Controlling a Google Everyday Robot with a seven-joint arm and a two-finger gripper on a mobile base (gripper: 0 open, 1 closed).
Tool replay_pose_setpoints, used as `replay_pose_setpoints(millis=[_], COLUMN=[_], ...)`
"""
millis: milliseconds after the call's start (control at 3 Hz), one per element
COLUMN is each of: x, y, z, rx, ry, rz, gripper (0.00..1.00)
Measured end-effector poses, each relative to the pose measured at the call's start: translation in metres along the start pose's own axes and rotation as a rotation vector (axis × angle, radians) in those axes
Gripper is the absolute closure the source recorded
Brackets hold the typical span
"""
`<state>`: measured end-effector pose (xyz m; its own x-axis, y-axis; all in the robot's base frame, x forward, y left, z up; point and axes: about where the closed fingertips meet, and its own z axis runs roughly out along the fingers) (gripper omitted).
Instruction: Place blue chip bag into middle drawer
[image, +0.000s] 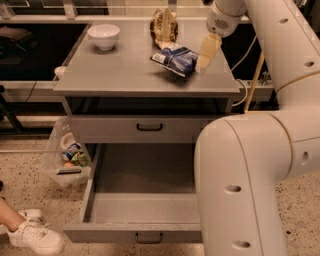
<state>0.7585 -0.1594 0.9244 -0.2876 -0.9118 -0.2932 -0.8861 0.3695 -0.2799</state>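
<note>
The small crinkly dark-blue foil chip bag with white patches (176, 58) lies flat on the grey cabinet top (120, 72), towards its back right, just in front of an upright brown-and-tan snack bag (164, 26) and well apart from a white ceramic bowl (103, 36) at the back left. The robot's cream-coloured two-finger gripper (204, 60) hangs just beside the bag's right edge, angled downward from the white arm (260, 165). Whether it is released or clenched cannot be told from this view, though the bag looks to be resting on the top, not lifted. Below, the wide grey metal middle drawer (145, 172) stands pulled out, its flat floor bare, under the closed upper drawer front with a black handle (145, 128). The bag is probably very light, puffy and slick, and it would crumple and slide under pressure. A pinch across a crimped end or a raised fold would likely hold better than a squeeze on the air-filled middle, which may also crush the chips.
</note>
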Motion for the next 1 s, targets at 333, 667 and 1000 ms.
replay_pose_setpoints(millis=[333,667,1000], x=[-0.005,-0.006,-0.016], y=[-0.014,-0.016,-0.015], z=[-0.009,-0.001,0.022], rx=[0.054,0.054,0.026], ry=[-0.016,-0.031,-0.081], rz=[0.001,0.003,-0.017], gripper=[0.0,0.0,0.0])
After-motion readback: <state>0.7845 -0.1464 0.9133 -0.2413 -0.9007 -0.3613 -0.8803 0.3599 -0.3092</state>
